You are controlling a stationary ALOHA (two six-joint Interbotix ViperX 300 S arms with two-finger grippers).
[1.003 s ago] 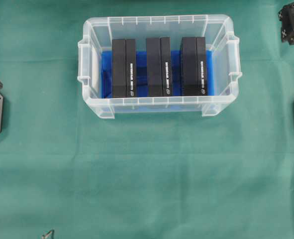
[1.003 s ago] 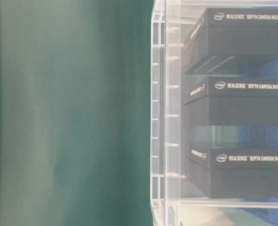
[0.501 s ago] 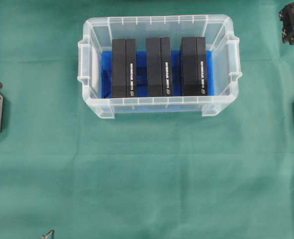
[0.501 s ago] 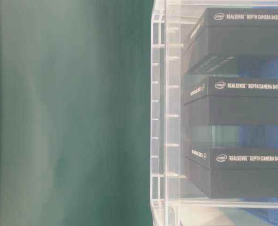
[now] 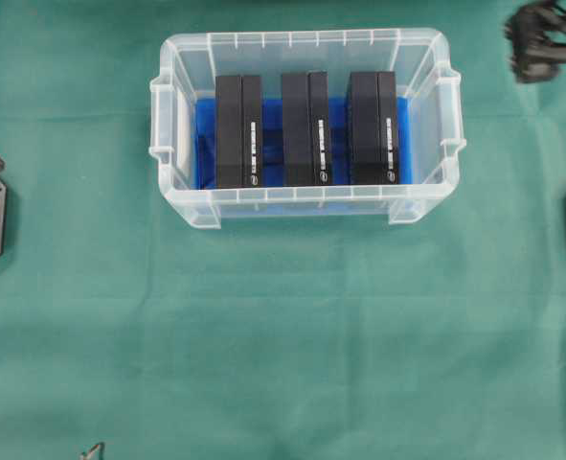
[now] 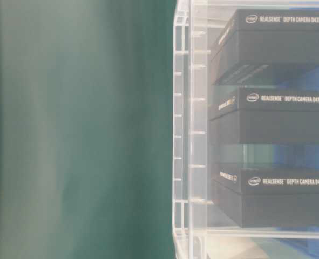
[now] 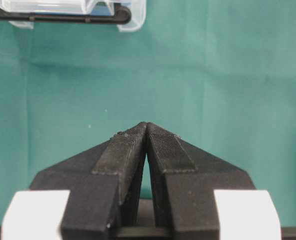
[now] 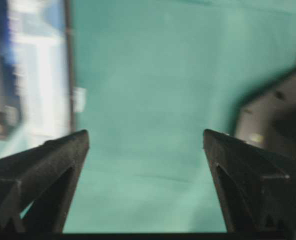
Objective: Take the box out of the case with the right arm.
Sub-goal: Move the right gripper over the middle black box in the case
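The case [image 5: 306, 206] is sitting in the upper middle of the overhead view on the green cloth [image 5: 283, 345], and three black boxes are standing in a row on its blue floor: the left box [image 5: 238, 131], the middle box [image 5: 306, 127] and the right box [image 5: 373, 126], each apart from its neighbour with blue showing between. None is lifted; the task is barely beginning. The right gripper [image 5: 543, 40] is showing blurred at the upper right corner of that view, well apart from the case and outside its right wall. In the right wrist view its fingers [image 8: 42, 165] are standing wide apart with only cloth between them, the case smeared at the left edge. The left gripper [image 7: 146, 131] is hanging over bare cloth, its tips pressed together and holding nothing, with a corner of the case at the top of its frame. From here the risks are likely these: the open jaws may be clipping the ribbed rim or the handle while crossing the wall; the gaps between boxes look narrow, so a finger could be landing on a box top or nudging the neighbour; and a grip on the smooth sides might be slipping during the lift.
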